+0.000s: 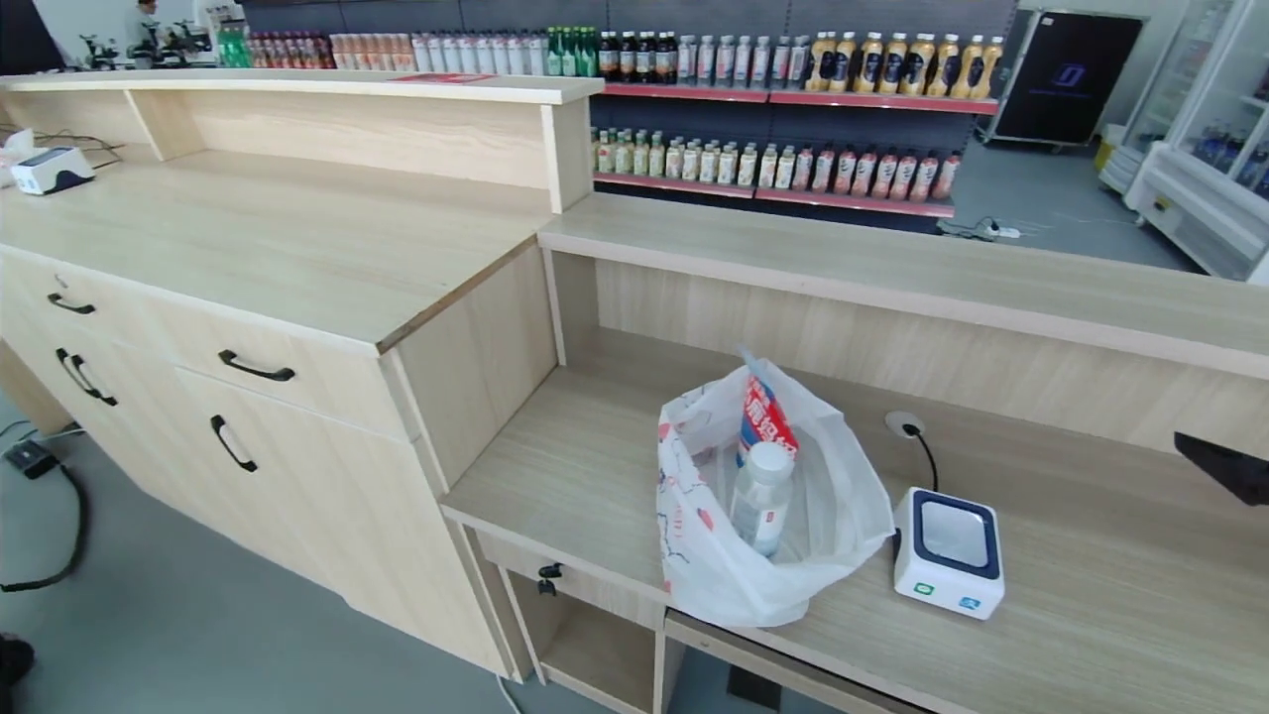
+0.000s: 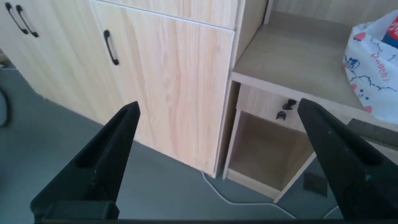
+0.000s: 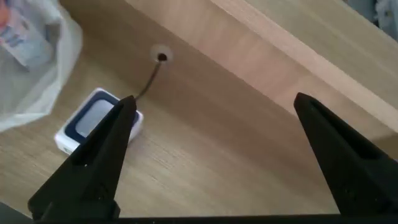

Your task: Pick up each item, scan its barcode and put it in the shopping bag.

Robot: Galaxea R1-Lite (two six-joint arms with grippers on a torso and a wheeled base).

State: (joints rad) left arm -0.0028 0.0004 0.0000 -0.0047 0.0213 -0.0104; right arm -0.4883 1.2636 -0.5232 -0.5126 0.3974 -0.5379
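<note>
bottle [image 1: 761, 496], pouch [image 1: 763, 421] perhaps — in shopping bag [image 1: 699, 560]

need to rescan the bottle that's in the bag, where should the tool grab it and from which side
Best take the bottle just below its white cap, coming straight down through the open mouth of the shopping bag. It stands roughly upright with the cap topmost, while the bag's walls wrap its body and the red packet leans close behind, so a side approach looks blocked.

Conv. shop, shelves [image 1: 793, 97] w/ drink bottles [image 1: 892, 64], checkout counter [image 1: 1110, 595], scanner [image 1: 949, 551]
</note>
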